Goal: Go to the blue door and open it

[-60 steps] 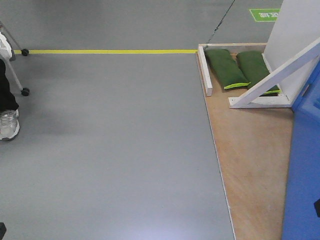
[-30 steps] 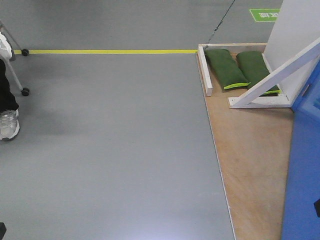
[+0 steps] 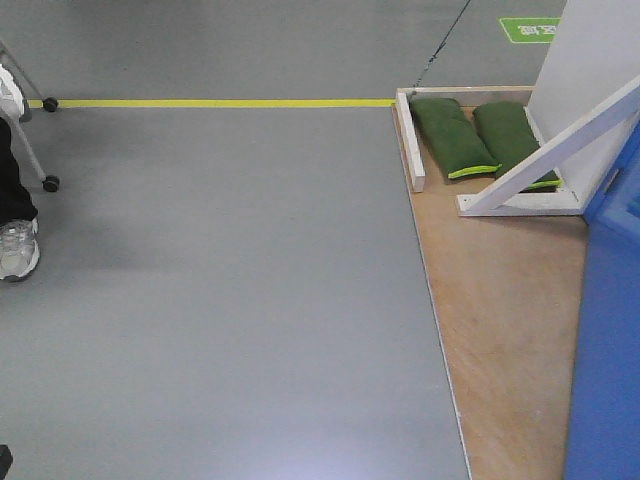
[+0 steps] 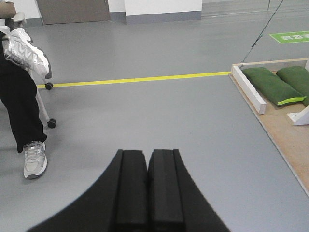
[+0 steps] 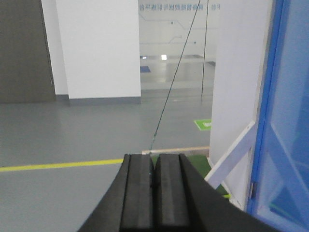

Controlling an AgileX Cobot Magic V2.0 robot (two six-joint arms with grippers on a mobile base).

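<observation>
Approach posture — the left claw and right claw sit pinched closed on nothing, likely because the blue door stands out of reach, handle unseen.

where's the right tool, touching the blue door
Apart. The right wrist view shows the right tool left of the blue door, with a white beam between them.

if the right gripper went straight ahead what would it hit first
Nothing close: the right gripper faces open floor, then probably the wooden base edge. The blue door stands off to its right.
</observation>
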